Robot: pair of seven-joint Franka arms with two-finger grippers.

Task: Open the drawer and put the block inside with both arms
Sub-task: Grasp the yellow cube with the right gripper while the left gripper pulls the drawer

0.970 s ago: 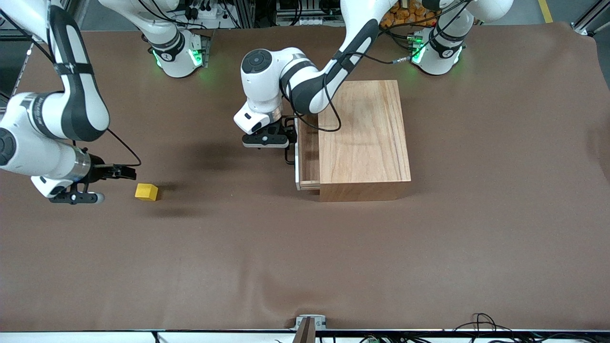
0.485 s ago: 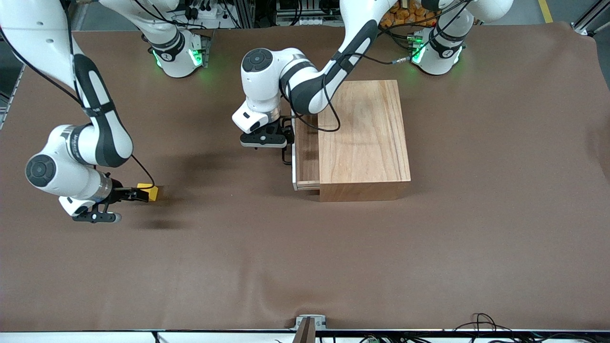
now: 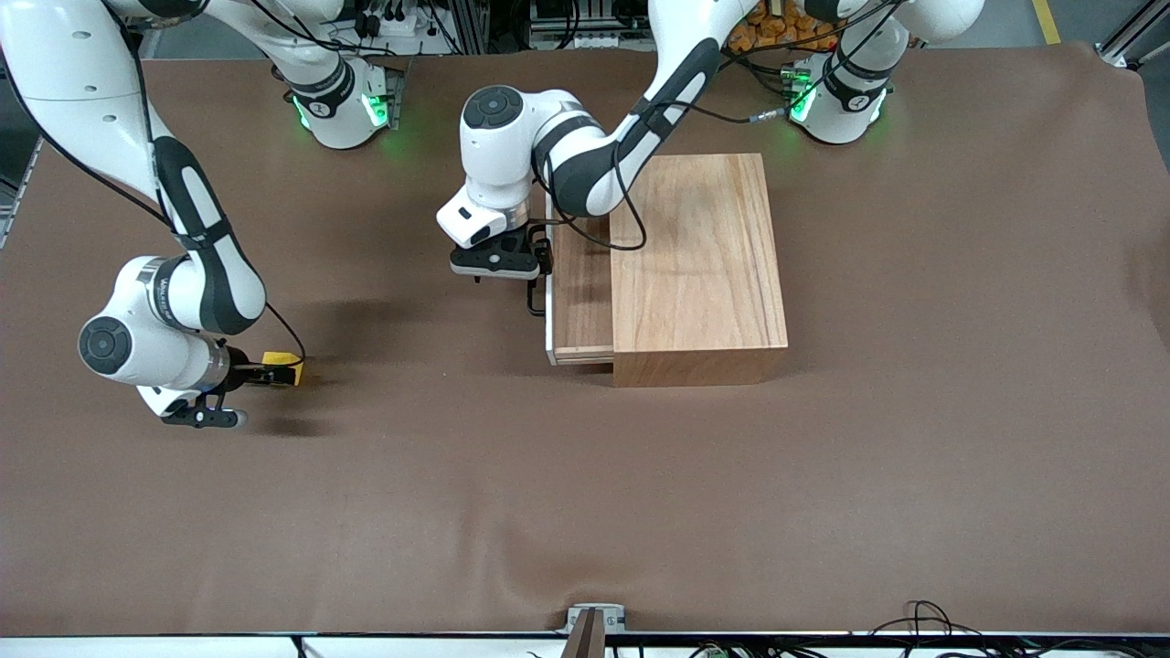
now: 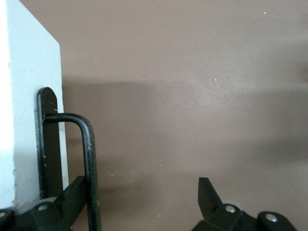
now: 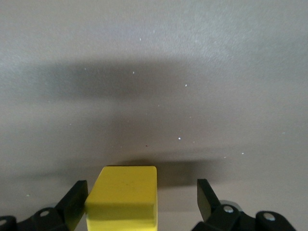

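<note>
The yellow block [image 3: 287, 363] lies on the brown table toward the right arm's end. My right gripper [image 3: 272, 375] is low at it and open. In the right wrist view the block [image 5: 123, 197] sits between the fingers, against one finger [image 5: 74, 201] and apart from the other. The drawer [image 3: 579, 297] is pulled partly out of the wooden box [image 3: 699, 265]. My left gripper [image 3: 537, 279] is open at the drawer's front. In the left wrist view the black wire handle [image 4: 88, 159] stands on the white front panel [image 4: 29, 120], between the fingers and close beside one finger [image 4: 72, 202].
The brown table cover [image 3: 585, 493] stretches wide nearer the front camera. The two green-lit arm bases [image 3: 340, 105] stand along the table's back edge. A small metal bracket [image 3: 594, 620] sits at the table's front edge.
The drawer has slid farther out toward the right arm's end with my left gripper. My right gripper has come down to the block, which now sits between its fingers.
</note>
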